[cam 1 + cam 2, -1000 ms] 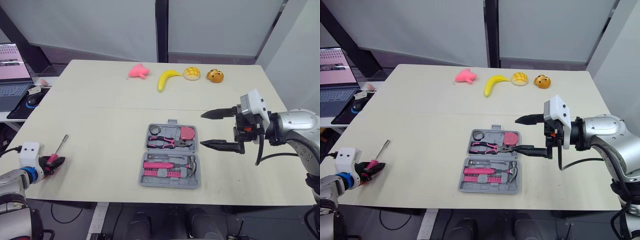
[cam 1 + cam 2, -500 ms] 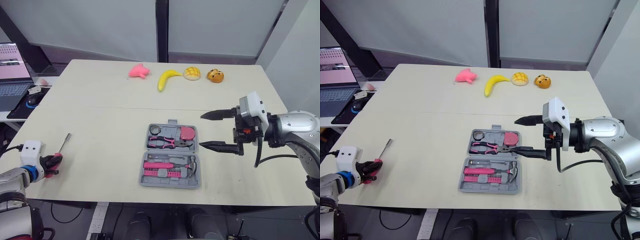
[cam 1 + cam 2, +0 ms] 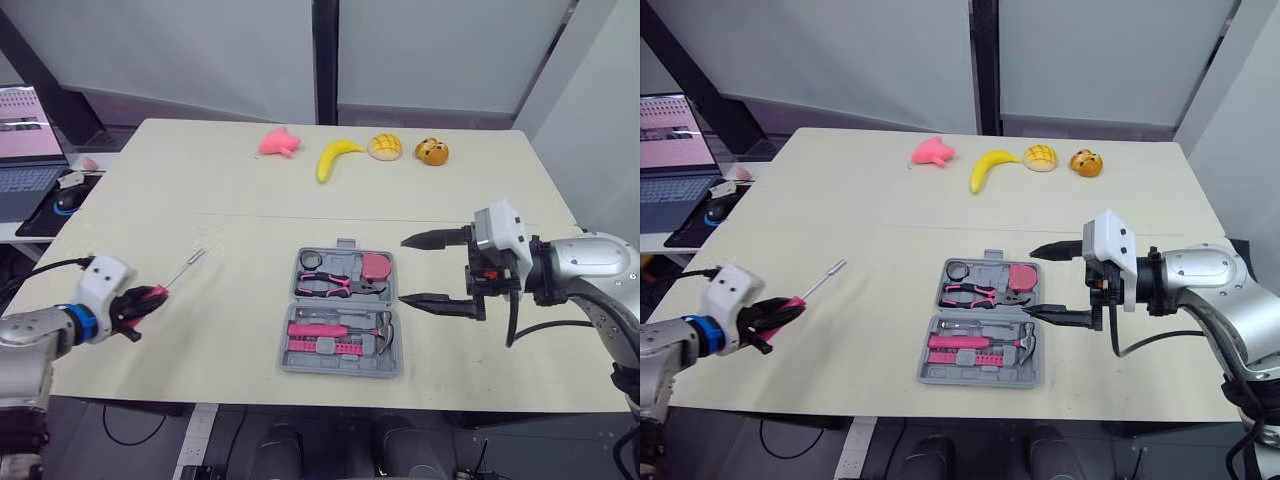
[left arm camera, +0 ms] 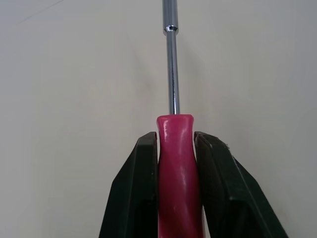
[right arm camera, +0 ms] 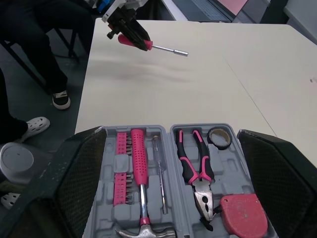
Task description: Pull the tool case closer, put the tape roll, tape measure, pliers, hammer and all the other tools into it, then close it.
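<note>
Moved: left gripper (image 3: 140,305) has lifted and swung right.
Holding: clamped on pink-handled steel screwdriver (image 3: 180,272), tip pointing far-right.
Grey plastic tool case (image 3: 340,369): open, to its right.
Right gripper (image 3: 402,270): spread wide, empty.

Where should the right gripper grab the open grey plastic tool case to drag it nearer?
Probably the small handle tab jutting from the far edge of the grey plastic tool case, approached from above. It is the only protruding part; the open case lies flat with low walls. The right gripper is open beside it.
</note>
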`<action>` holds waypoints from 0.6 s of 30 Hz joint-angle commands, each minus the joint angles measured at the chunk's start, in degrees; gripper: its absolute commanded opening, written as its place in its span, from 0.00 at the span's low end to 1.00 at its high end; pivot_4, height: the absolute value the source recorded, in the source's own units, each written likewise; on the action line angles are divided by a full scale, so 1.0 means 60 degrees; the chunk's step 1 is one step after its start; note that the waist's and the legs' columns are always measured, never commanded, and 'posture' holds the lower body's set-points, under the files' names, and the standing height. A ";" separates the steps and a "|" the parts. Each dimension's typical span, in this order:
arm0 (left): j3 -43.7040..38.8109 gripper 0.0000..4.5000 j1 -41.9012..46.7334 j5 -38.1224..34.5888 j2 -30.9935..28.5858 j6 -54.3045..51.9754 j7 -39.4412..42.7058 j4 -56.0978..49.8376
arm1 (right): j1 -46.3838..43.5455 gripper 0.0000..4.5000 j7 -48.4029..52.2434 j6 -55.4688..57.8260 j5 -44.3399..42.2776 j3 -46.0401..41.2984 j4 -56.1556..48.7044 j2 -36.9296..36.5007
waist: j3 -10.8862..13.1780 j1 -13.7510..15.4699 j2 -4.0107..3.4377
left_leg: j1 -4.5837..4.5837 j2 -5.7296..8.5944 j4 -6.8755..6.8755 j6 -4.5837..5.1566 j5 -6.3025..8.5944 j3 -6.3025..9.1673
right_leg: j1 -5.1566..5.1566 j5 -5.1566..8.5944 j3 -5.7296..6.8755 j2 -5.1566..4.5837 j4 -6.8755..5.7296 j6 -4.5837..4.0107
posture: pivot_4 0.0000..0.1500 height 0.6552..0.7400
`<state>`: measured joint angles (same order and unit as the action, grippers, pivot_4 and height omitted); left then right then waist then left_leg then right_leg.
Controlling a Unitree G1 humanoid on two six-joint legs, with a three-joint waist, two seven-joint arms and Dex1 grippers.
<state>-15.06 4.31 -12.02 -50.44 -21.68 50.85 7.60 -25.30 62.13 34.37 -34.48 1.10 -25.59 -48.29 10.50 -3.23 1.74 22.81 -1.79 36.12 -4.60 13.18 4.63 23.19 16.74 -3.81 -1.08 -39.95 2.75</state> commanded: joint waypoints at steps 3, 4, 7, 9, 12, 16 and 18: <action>0.0688 0.16 -0.0288 -0.0028 0.0718 -0.1541 -0.1025 -0.2437 | 0.0149 1.00 -0.0143 -0.0212 0.0114 -0.0025 -0.0318 0.0070 | 0.0000 0.0020 0.0001 | 0.0002 0.0001 0.0001 0.0000 0.0000 0.0000 | 0.0000 0.0000 0.0000 0.0001 0.0002 0.0000 | 1.00 1.00; 0.0805 0.16 -0.0257 -0.0026 0.0945 -0.1784 -0.1263 -0.2642 | 0.0181 1.00 -0.0178 -0.0206 0.0107 -0.0025 -0.0354 0.0101 | 0.0000 0.0026 0.0002 | 0.0001 0.0001 0.0001 0.0000 0.0000 0.0001 | 0.0000 0.0000 0.0002 0.0002 0.0003 0.0000 | 1.00 1.00; 0.1078 0.16 -0.0201 0.0035 0.1433 -0.2144 -0.1777 -0.2875 | 0.0233 1.00 -0.0263 -0.0194 0.0114 -0.0035 -0.0407 0.0160 | 0.0000 -0.0002 0.0001 | 0.0000 0.0000 0.0001 0.0001 0.0000 0.0000 | 0.0000 0.0000 -0.0001 0.0004 0.0001 0.0000 | 1.00 1.00; 0.1415 0.16 -0.0156 0.0241 0.1732 -0.2061 -0.2081 -0.2746 | 0.0317 1.00 -0.0243 -0.0132 0.0081 -0.0059 -0.0453 0.0103 | 0.0000 0.0004 0.0001 | -0.0002 0.0001 0.0001 0.0000 0.0000 -0.0001 | 0.0000 0.0000 -0.0002 0.0004 0.0002 0.0000 | 1.00 1.00; 0.1795 0.16 0.0027 0.0433 0.2194 -0.1965 -0.2474 -0.2359 | 0.0371 1.00 -0.0191 -0.0103 0.0079 -0.0078 -0.0479 0.0021 | 0.0000 0.0039 0.0001 | 0.0000 0.0001 0.0001 0.0000 0.0000 0.0001 | -0.0001 0.0000 0.0000 0.0004 0.0004 0.0000 | 1.00 1.00; 0.2116 0.16 0.0292 0.0517 0.2699 -0.1926 -0.2695 -0.1850 | 0.0392 1.00 -0.0173 -0.0060 0.0098 -0.0057 -0.0539 -0.0040 | -0.0001 0.0072 0.0002 | 0.0001 0.0006 0.0005 0.0000 0.0000 0.0001 | -0.0003 -0.0001 0.0001 0.0002 0.0006 0.0000 | 1.00 1.00; 0.2281 0.16 0.0432 0.0642 0.2835 -0.1781 -0.2759 -0.1617 | 0.0427 1.00 -0.0155 -0.0055 0.0101 -0.0060 -0.0585 -0.0085 | -0.0001 0.0079 0.0001 | -0.0001 0.0006 0.0004 0.0000 0.0000 0.0002 | -0.0004 -0.0001 0.0001 0.0002 0.0005 0.0000 | 1.00 1.00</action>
<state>-2.17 5.96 -8.95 -33.79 -33.82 35.11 -2.42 -22.83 61.05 34.29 -33.70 1.52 -26.81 -48.09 10.49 -2.76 1.74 22.80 -1.75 36.14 -4.60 13.18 4.64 23.16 16.74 -3.80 -1.06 -39.92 2.75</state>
